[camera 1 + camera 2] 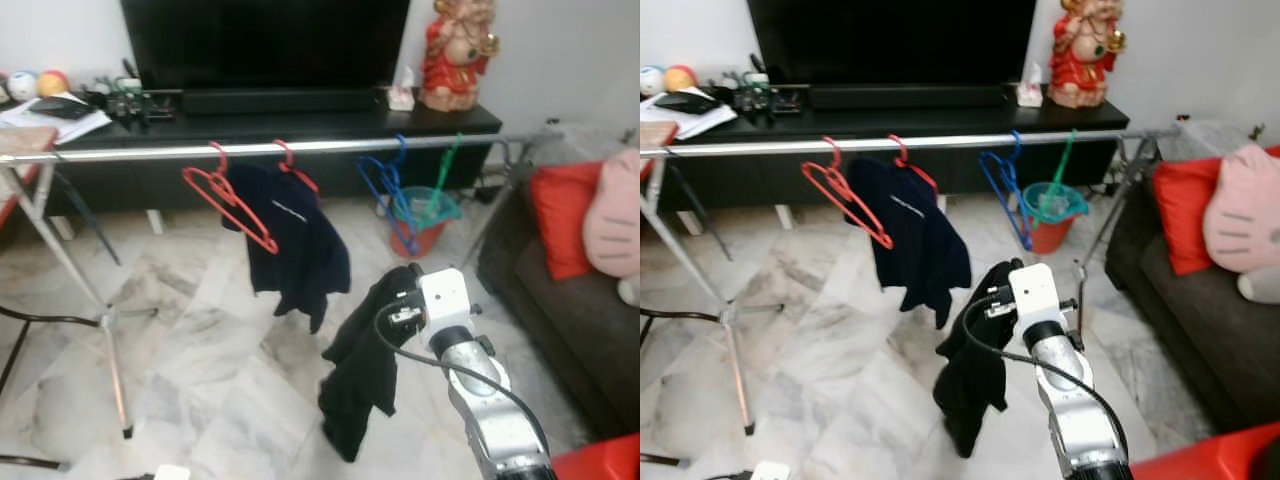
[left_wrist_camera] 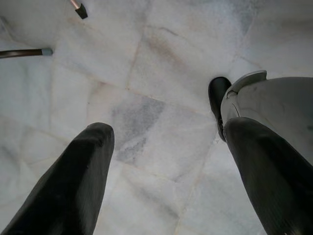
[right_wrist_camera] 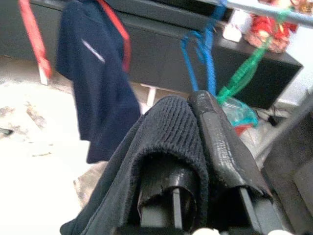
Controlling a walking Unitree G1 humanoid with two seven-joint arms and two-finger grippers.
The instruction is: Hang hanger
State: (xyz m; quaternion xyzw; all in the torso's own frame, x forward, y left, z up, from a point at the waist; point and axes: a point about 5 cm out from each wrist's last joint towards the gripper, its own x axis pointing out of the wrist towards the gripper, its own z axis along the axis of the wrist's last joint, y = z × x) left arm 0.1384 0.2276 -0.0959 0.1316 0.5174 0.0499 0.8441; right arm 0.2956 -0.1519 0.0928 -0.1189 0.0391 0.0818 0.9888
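A silver clothes rail runs across the room in front of the TV stand. On it hang an empty red hanger, a navy shirt on a second red hanger, a blue hanger and a green hanger. My right gripper is raised below and before the blue hanger, shut on a black garment that drapes over its fingers and hangs toward the floor. Any hanger inside the garment is hidden. My left gripper hangs open over the marble floor.
The black TV stand stands behind the rail. A dark sofa with a red cushion and pink plush is at the right. A red bucket sits under the rail. The rack's legs stand at the left.
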